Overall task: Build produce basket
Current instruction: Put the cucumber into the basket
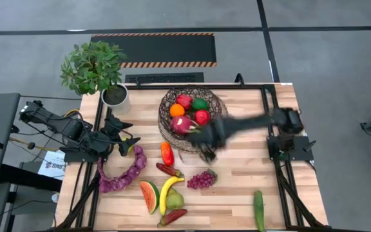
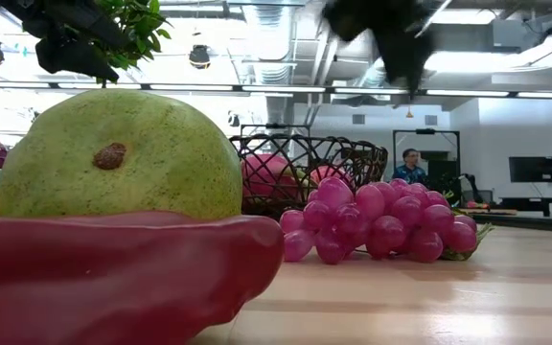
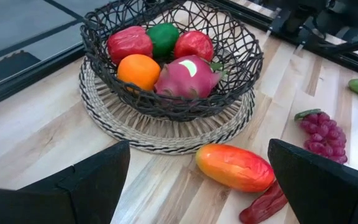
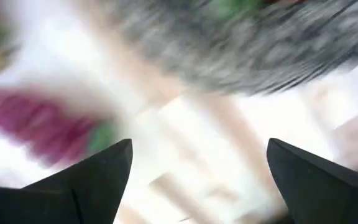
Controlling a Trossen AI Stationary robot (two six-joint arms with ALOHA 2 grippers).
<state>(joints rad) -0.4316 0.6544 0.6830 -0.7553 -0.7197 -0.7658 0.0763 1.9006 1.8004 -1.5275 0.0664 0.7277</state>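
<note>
High view: basket [image 1: 167, 103] w/ orange [image 1: 177, 110], dragon fruit [image 1: 184, 124], 3 more.

Table [image 1: 288, 193]: pale wooden planks, dark metal frame along its edges.
Plant [image 1: 92, 64]: leafy green, in a white pot [image 1: 116, 98] at the table's far left corner.
Mat [image 1: 166, 50]: black, with striped hazard edging, on the floor beyond the table's far edge.
Person [image 2: 410, 168]: seated in the room behind the table.
Monitor [image 2: 531, 170]: dark screen, right of the person.
</note>
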